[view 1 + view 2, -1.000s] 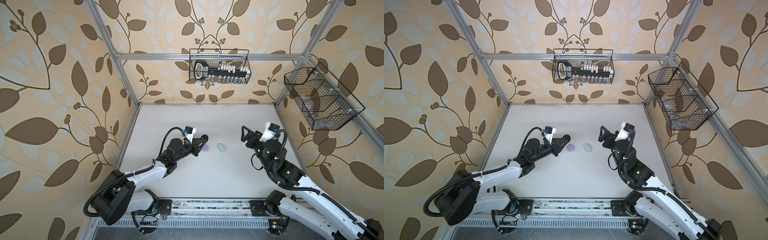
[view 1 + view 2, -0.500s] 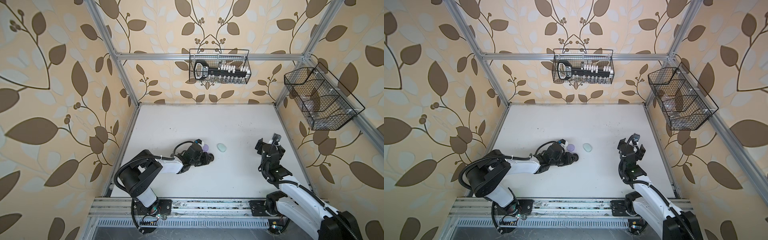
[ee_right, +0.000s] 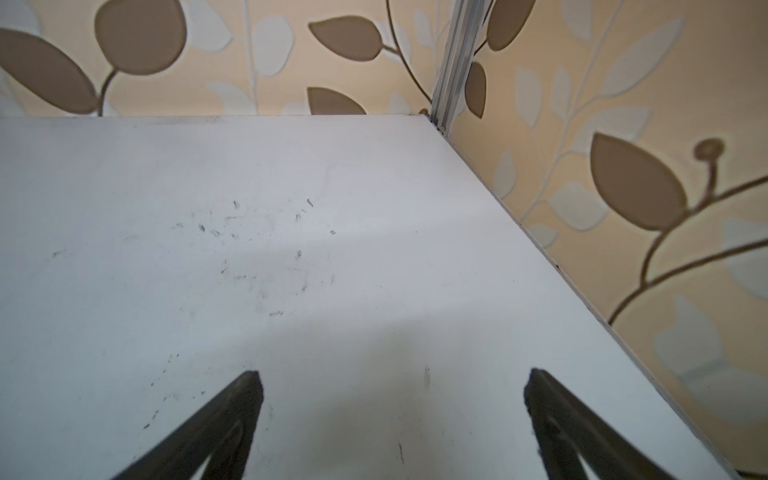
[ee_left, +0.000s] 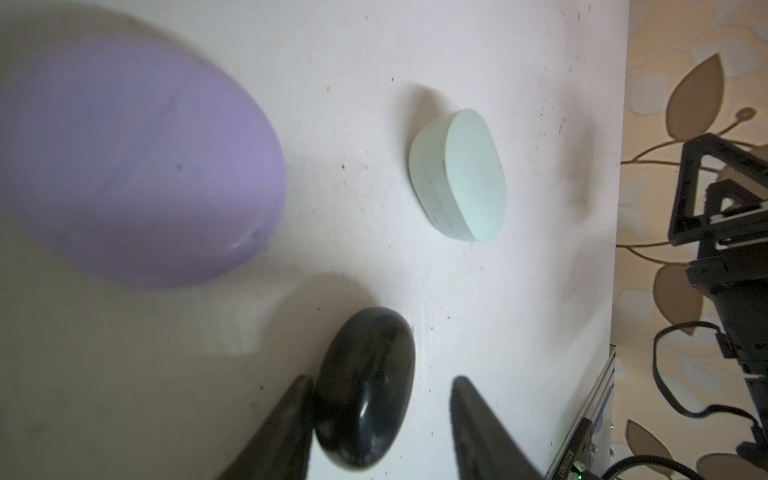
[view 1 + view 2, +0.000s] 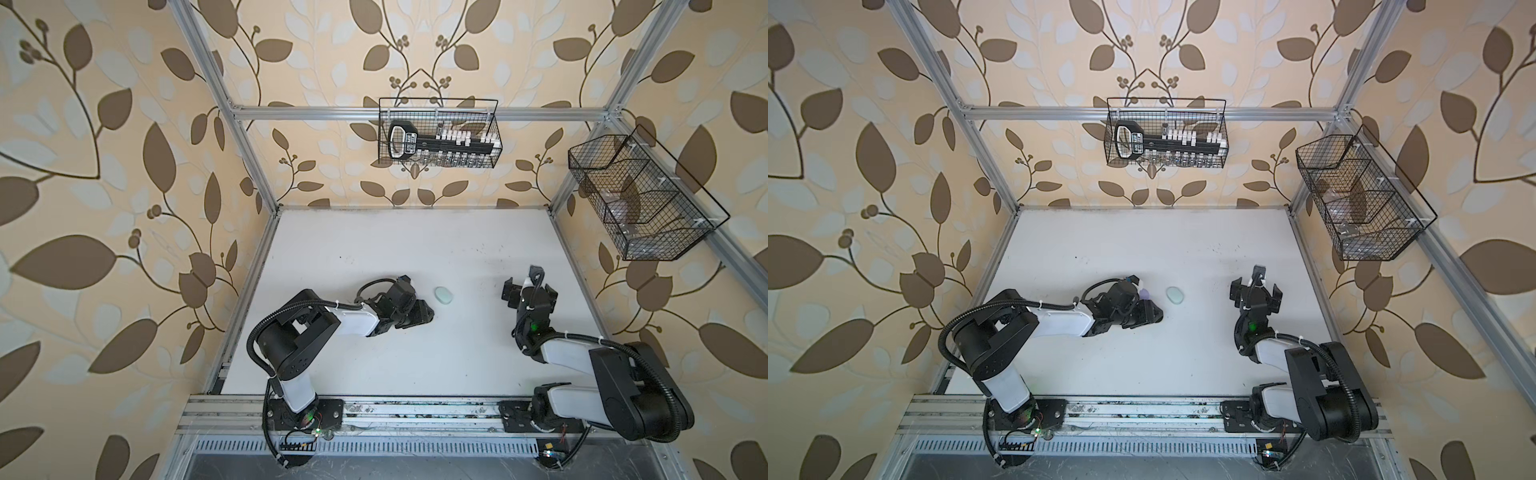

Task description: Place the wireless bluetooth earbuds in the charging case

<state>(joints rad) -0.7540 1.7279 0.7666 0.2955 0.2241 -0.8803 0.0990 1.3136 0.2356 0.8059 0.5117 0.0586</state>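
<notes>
In both top views my left fingers (image 5: 424, 312) are lying low on the desk (image 5: 415, 241), near the mint case (image 5: 444, 296), with the lilac case (image 5: 1145, 294) peeking out just beside them. My right fingers (image 5: 510, 291) are hanging spread, well apart from the cases.

From my left wrist, my fingers are standing spread around the closed black case (image 4: 365, 390), one touching it and the other clear.

From my right wrist, spread fingers are framing only desk. The earbuds are not showing anywhere.
</notes>
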